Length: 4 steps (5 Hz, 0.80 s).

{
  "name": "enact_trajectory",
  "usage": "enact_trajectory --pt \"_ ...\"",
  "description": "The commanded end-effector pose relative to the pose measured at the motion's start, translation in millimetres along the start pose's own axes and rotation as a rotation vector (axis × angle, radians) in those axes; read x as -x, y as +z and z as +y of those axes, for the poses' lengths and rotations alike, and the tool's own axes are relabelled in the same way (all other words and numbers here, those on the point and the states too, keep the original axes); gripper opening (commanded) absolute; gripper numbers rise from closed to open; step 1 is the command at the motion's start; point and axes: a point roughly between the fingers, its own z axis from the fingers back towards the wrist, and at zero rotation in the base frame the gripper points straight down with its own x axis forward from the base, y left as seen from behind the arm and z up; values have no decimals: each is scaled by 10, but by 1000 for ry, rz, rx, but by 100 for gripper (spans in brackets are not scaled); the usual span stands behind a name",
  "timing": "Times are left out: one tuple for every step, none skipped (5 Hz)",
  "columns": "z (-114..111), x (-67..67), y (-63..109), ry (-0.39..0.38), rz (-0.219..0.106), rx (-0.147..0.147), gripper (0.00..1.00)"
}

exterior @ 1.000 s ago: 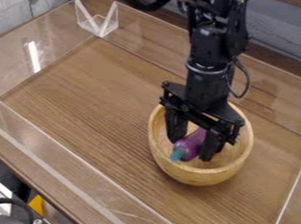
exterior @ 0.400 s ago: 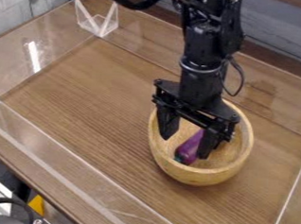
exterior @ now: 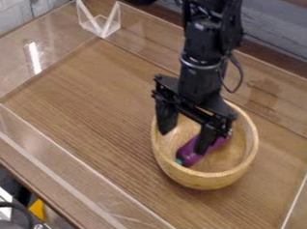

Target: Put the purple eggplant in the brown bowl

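The purple eggplant (exterior: 201, 148) lies inside the brown bowl (exterior: 207, 172), its teal stem end toward the lower left. The bowl sits on the wooden table at centre right. My gripper (exterior: 192, 126) reaches down into the bowl's left half, open, with its black fingers (exterior: 164, 115) spread and nothing between them. The eggplant is apart from the fingers and rests on the bowl's floor.
A clear plastic wall (exterior: 44, 48) runs along the left and front edges of the wooden table (exterior: 80, 103). A small clear stand (exterior: 99, 19) sits at the back left. The black arm (exterior: 210, 32) rises from the gripper toward the top.
The gripper has risen a little inside the bowl and shifted slightly left. The eggplant stays lying in the bowl, now more exposed.
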Motion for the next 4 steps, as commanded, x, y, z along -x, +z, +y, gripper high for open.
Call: enact_trajectory --pt "90 -62 279 39 -79 -12 100" --pt "221 -113 515 66 -103 -27 100" --pt "357 -193 724 83 -137 -46 100" --pt "377 -270 783 118 -190 -74 100"
